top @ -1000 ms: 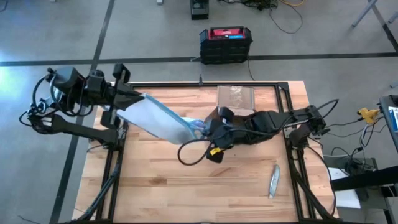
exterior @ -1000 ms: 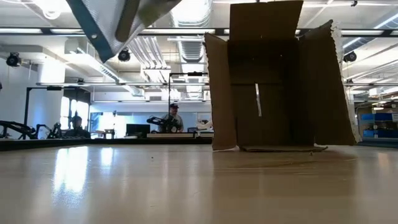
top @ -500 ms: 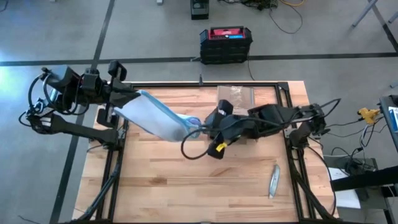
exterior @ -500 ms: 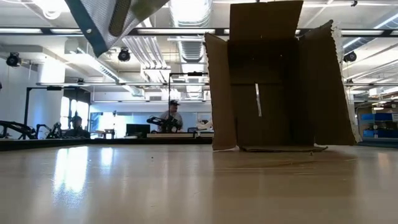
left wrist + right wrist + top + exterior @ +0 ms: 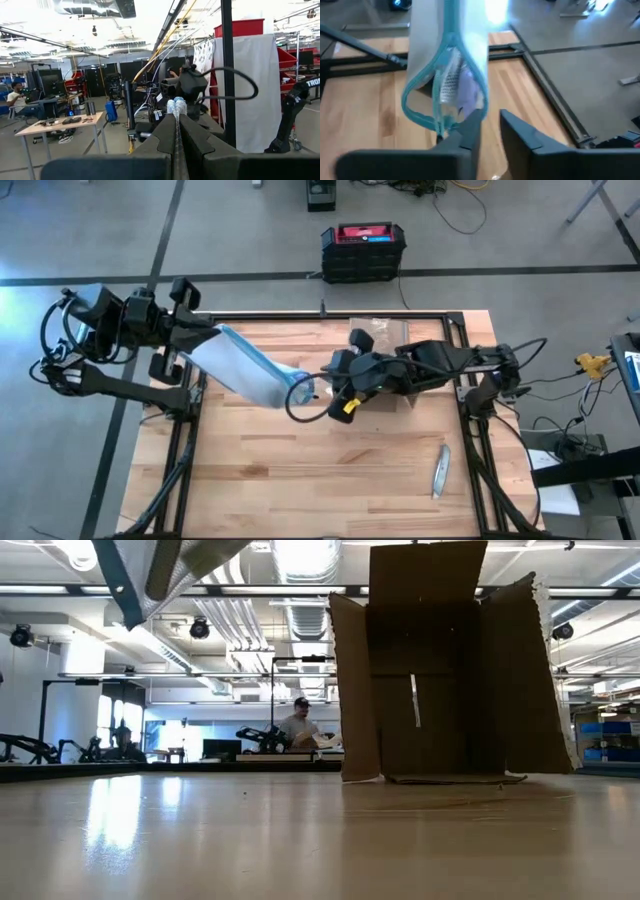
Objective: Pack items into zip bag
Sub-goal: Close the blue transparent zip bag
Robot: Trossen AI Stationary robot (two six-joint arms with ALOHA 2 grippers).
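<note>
High view: the zip bag (image 5: 247,368) is held above the table (image 5: 300,480) by the clamped left end effector (image 5: 205,337), its open mouth pointed at the nearer, slightly parted, empty right end effector (image 5: 322,385).

I can read only the white letters "TRO", cut off at the picture's edge, on a dark robot arm (image 5: 300,95) behind.
</note>
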